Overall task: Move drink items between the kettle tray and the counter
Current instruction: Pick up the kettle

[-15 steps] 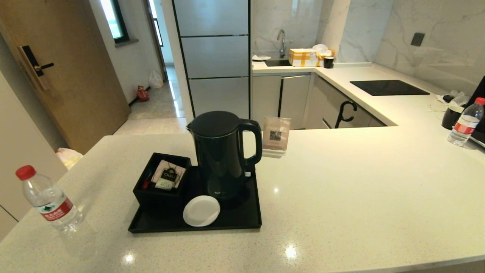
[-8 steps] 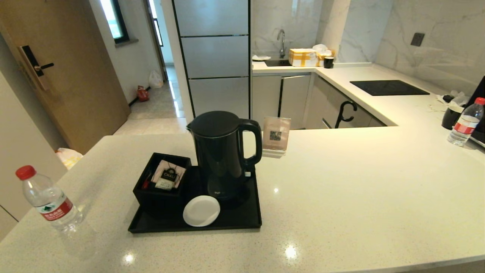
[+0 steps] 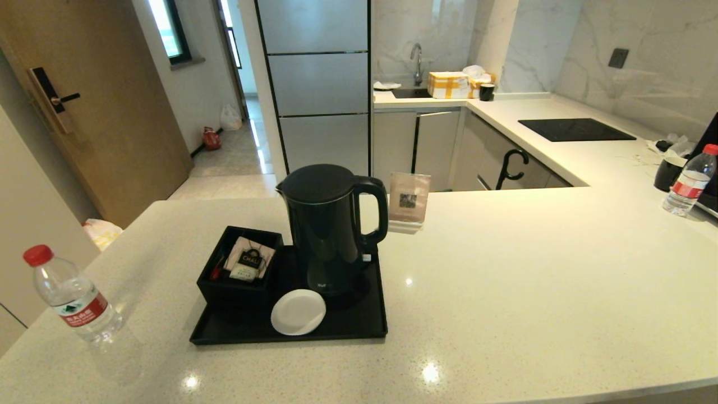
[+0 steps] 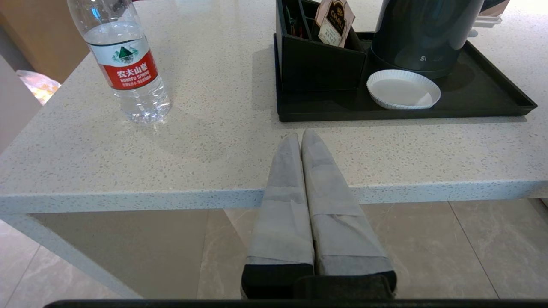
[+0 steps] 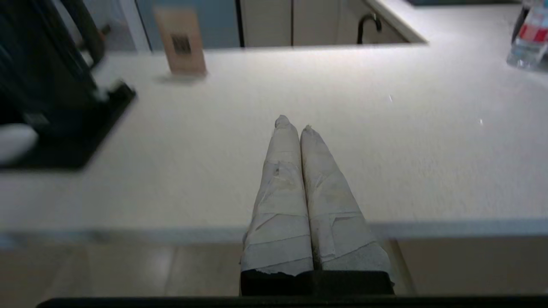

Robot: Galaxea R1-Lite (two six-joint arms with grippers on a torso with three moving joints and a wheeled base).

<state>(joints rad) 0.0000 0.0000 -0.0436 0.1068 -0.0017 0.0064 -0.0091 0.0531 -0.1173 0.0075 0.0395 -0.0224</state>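
Observation:
A tall black kettle (image 3: 328,230) with a loop handle stands on the flat black kettle tray (image 3: 359,325) in the middle of the pale speckled counter (image 3: 505,292). A clear water bottle (image 3: 70,294) with red cap and label stands on the counter at the near left, also the bottle (image 4: 128,68) in the left wrist view. A second such bottle (image 3: 690,180) stands at the far right. My left gripper (image 4: 300,136) is shut and empty, just before the counter's front edge, short of the tray (image 4: 492,107). My right gripper (image 5: 294,123) is shut and empty, over the counter's front edge, right of the tray.
On the tray sit a black square box (image 3: 238,269) with tea sachets and a round white coaster (image 3: 298,312). A small card stand (image 3: 408,201) is behind the kettle. A black hob panel (image 3: 575,129) and a dark cup (image 3: 668,173) are at the far right.

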